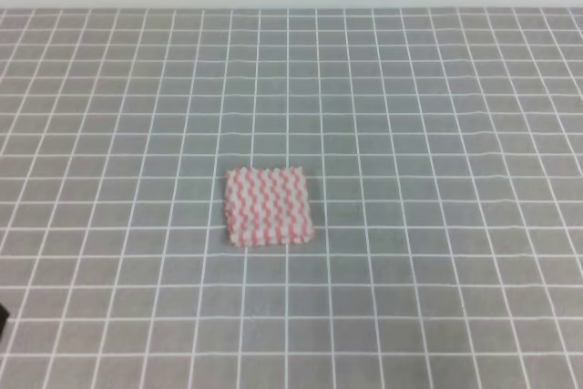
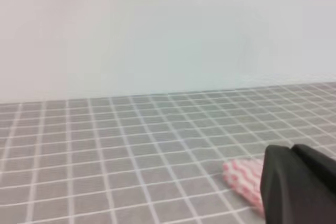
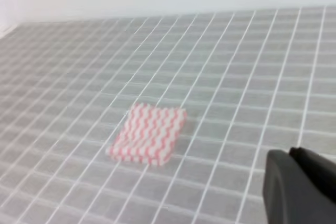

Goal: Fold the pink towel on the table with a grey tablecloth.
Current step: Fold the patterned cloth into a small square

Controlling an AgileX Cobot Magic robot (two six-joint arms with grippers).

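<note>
1. Near the middle of the worktop (image 1: 437, 97), a wide flat surface in grey cloth printed with a white grid, lies the pink towel (image 1: 268, 207), a thin square cloth with pink-red and white wavy stripes.
2. It lies flat, alone, nothing touching it.
3. From the left wrist view, the dark left end effector (image 2: 298, 184) shows at the lower right, partly covering the towel's edge; whether it is apart or together cannot be told.
4. From the right wrist view, the dark right end effector (image 3: 300, 186) sits well apart from the towel; its state cannot be told either.
</note>
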